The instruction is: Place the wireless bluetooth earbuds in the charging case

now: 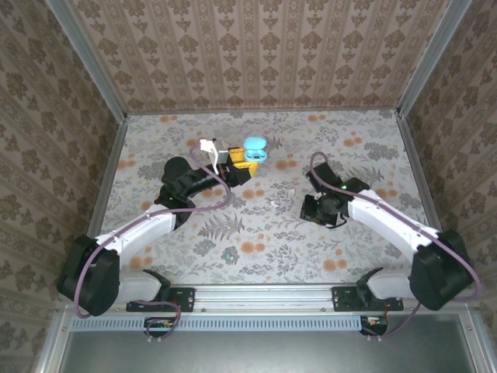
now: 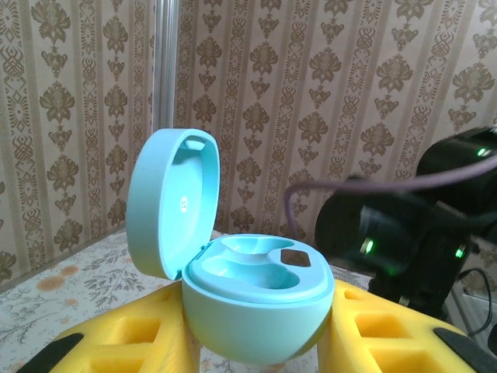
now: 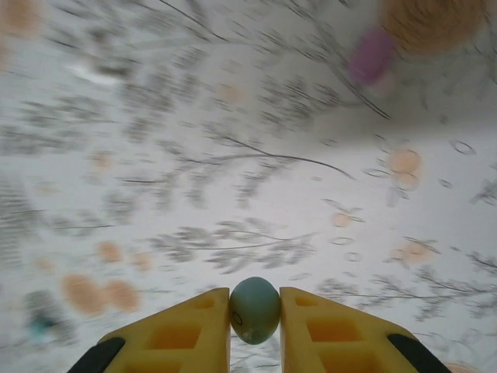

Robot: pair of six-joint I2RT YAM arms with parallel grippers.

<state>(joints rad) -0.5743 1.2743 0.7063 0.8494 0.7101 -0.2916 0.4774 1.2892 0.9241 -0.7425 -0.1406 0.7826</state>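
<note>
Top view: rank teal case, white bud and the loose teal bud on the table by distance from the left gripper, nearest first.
From the left gripper:
1. Teal case, held between its fingers.
2. White bud, toward mid-table.
3. Loose teal bud, down by the near edge.

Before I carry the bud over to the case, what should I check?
1. Lid open: ok, it stands up, clear of the case opening.
2. Slots free: ok, both look empty.
3. Case held: ok, the left gripper is clamped on its lower half.
4. Bud gripped: ok, pinched in the right gripper.
5. Bud matches case: ok, both teal.
6. Bud turned right for its slot: cannot tell.
</note>
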